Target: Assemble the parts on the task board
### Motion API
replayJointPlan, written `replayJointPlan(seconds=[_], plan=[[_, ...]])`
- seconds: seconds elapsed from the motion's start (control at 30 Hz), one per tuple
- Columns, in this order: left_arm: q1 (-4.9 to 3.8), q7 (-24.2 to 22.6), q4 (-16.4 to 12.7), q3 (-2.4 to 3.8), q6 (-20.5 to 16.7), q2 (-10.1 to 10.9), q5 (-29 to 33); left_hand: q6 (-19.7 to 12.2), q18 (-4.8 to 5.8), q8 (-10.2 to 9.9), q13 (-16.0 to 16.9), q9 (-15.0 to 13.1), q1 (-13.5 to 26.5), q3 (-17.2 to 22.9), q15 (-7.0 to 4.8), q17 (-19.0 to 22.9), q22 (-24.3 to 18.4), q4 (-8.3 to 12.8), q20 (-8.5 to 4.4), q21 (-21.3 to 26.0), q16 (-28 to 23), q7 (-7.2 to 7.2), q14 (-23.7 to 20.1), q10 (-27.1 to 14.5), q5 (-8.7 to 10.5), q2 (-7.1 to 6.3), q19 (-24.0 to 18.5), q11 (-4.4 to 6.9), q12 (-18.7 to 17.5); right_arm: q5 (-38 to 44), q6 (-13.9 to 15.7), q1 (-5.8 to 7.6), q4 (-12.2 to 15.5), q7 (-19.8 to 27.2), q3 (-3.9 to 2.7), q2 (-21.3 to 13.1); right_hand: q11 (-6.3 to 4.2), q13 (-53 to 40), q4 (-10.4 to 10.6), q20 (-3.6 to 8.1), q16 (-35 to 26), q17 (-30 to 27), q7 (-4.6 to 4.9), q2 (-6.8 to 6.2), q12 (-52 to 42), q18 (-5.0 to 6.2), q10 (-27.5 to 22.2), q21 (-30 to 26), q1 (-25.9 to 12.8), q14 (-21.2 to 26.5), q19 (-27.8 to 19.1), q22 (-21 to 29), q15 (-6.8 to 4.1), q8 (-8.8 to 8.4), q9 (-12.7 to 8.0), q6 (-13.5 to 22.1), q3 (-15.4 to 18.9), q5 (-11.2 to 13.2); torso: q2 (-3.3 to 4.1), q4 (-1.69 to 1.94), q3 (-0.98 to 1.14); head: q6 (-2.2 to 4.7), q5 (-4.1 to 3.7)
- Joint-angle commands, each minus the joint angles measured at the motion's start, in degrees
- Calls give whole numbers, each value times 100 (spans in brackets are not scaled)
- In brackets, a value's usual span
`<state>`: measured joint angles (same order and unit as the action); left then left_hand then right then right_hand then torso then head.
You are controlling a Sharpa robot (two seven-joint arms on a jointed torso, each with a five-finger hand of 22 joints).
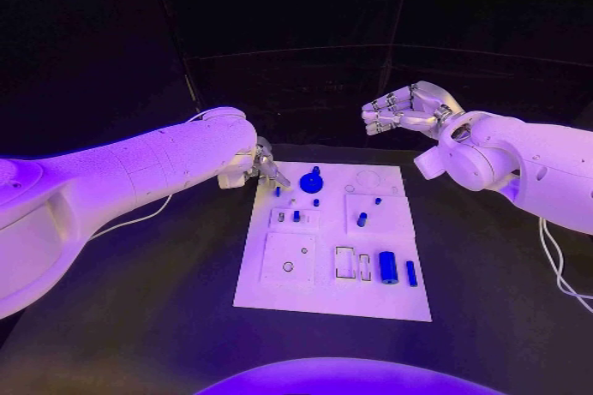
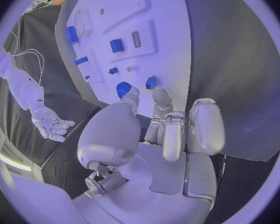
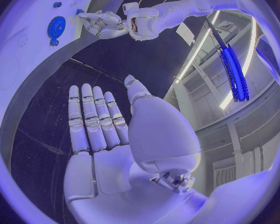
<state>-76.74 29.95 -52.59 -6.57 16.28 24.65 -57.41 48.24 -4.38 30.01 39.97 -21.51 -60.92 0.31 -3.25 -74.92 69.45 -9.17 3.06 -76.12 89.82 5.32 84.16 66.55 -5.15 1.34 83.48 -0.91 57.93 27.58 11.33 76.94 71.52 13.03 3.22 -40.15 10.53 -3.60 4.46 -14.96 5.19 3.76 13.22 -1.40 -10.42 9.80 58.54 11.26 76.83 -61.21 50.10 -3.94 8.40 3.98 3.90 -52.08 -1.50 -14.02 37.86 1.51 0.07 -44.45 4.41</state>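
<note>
The white task board lies mid-table. A round blue part sits near its far edge, and a blue cylinder with a slim blue piece lies near the right front. Small blue pegs stand in the middle. My left hand hovers at the board's far left corner. In the left wrist view, its fingertips are just short of a small blue part, beside the round blue part, and nothing is between thumb and fingers. My right hand is raised beyond the far right corner, flat and empty.
Black table surrounds the board on all sides. A thin white cable hangs by the right arm, and another trails under the left arm. Empty sockets and slots mark the board's front half.
</note>
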Motion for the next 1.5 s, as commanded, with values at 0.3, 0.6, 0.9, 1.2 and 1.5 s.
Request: replayJointPlan(seconds=[0.3,0.6,0.9,1.2,1.5], plan=[[5,20,12,3,205,-41,-37,63,24,60,8,1,-91,-42,14,-1508,27,29,-13,-32,18,0,584,56,-24,49,50,6,36,1,-39,11,3,44,-4,7,12,-3,8,-20,30,-8,96,53,-30,65,-34,-35,-17,49,32,8,9,29,2,25,42,-41,-1,5,2,-5,-3],[14,45,41,3,249,-62,-37,80,25,74,5,-3,-118,-47,11,-1508,34,41,-15,-36,18,-6,584,57,-24,61,51,11,39,1,-47,11,5,36,-4,7,12,-3,9,-21,30,-8,97,59,-32,65,-35,-37,-16,50,33,8,9,29,2,25,44,-44,1,2,2,-1,13],[20,78,70,3,300,-91,-37,112,27,107,-2,-11,-202,-54,1,-1508,45,80,-23,-43,18,-19,584,59,-27,107,51,23,47,1,-76,11,-4,17,-4,23,12,-3,11,-21,30,-8,97,68,-35,66,-37,-41,-14,52,33,8,9,29,2,25,47,-47,3,4,3,-9,26],[23,107,85,3,329,-95,-37,149,28,158,-7,-26,-341,-32,-12,-1508,55,156,-35,-47,18,-37,584,63,-33,197,50,39,58,1,-85,11,-6,12,-4,26,12,-3,11,-21,30,-8,97,68,-35,66,-37,-41,-14,52,33,8,9,29,2,25,47,-47,2,-1,1,-18,24],[26,110,92,3,317,-113,-37,158,28,235,-25,-51,-695,195,-42,-1508,64,386,-60,-49,18,-74,584,64,-48,438,47,75,60,1,-93,11,-10,12,-4,34,12,-3,11,-21,30,-8,97,68,-35,66,-37,-41,-14,52,33,8,9,29,2,25,47,-47,2,-1,1,-29,25]])
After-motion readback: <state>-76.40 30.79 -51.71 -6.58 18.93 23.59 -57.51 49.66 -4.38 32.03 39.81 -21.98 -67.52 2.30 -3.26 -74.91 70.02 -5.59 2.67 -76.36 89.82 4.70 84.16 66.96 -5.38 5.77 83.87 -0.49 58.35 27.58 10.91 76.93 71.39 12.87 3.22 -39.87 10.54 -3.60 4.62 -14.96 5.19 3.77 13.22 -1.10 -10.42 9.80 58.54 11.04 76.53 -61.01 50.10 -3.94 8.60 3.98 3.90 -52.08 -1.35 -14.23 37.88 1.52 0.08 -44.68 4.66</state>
